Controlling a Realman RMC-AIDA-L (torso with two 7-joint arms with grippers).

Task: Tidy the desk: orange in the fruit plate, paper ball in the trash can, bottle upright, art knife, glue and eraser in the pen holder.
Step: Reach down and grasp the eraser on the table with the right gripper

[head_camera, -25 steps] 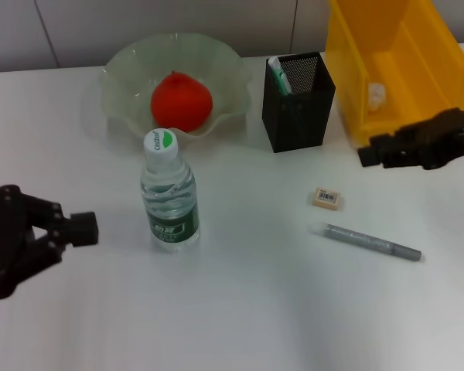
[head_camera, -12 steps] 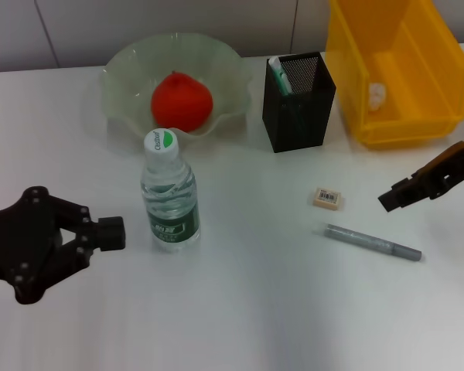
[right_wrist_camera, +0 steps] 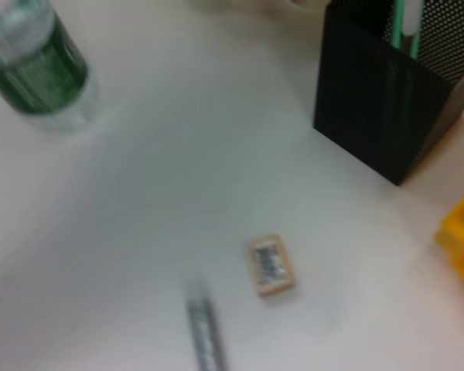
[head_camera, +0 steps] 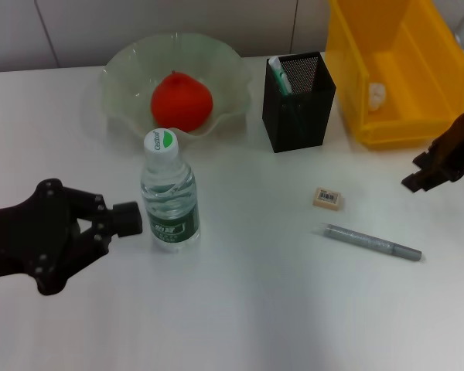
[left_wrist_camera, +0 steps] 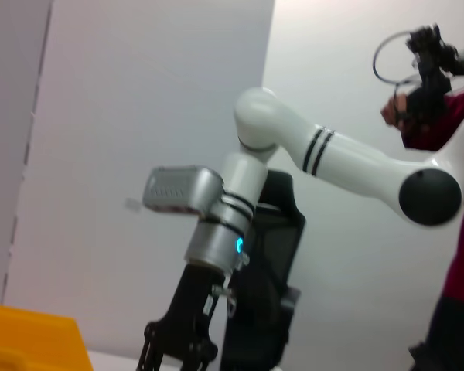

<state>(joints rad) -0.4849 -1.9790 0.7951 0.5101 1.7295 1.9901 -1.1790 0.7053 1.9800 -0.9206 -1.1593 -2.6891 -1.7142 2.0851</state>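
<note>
Head view: the left gripper (head_camera: 128, 219), finger state unreadable, has slid up just beside the upright bottle (head_camera: 169, 195). Eraser (head_camera: 327, 198) and art knife (head_camera: 373, 243) lie unmoved mid-desk. The right gripper (head_camera: 417, 182), spread unclear, has pulled rightward, away from the eraser.

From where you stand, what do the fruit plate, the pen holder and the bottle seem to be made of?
The fruit plate looks like frosted, pale green glass or plastic: it is translucent with a wavy rim. The pen holder appears to be black metal mesh, since fine holes show in its inner wall. The bottle seems to be clear thin plastic with a white cap and a green label.
</note>
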